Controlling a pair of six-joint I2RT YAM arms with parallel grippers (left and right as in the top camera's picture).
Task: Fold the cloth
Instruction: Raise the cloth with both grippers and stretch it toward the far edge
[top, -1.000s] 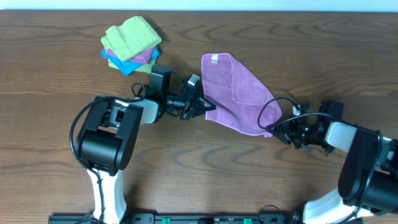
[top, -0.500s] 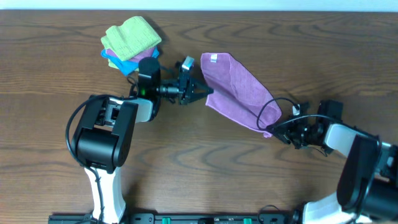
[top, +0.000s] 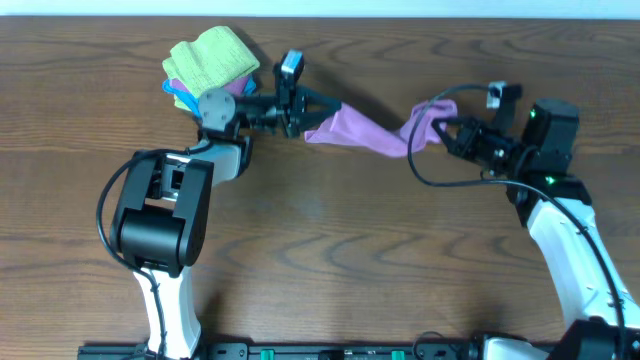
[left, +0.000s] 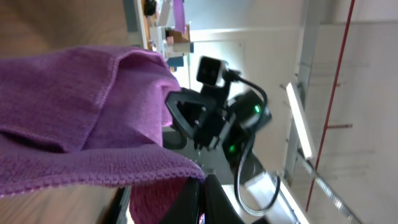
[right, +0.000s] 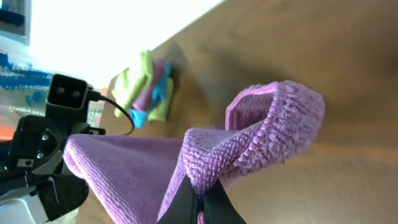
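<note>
Lilac terry microfibre cloth (top: 360, 130), bunched into a band, is held stretched over the wooden table's (top: 330, 260) far middle, its left end clamped in the left gripper (top: 316, 108), its right end clamped in the right gripper (top: 447, 128).

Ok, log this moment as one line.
left gripper: shut on cloth | right gripper: shut on cloth | cloth: stretched between both grippers | fold: not yet done

The cloth (top: 360, 131) is lilac terry, nubbly and matt. The table (top: 330, 250) is dark grained wood, smooth with a low sheen. At its 11 o'clock, the folded cloths (top: 212, 58) look equally fuzzy. The left arm (top: 160, 215) and right arm (top: 560, 225) wear faintly glossy plastic shells
</note>
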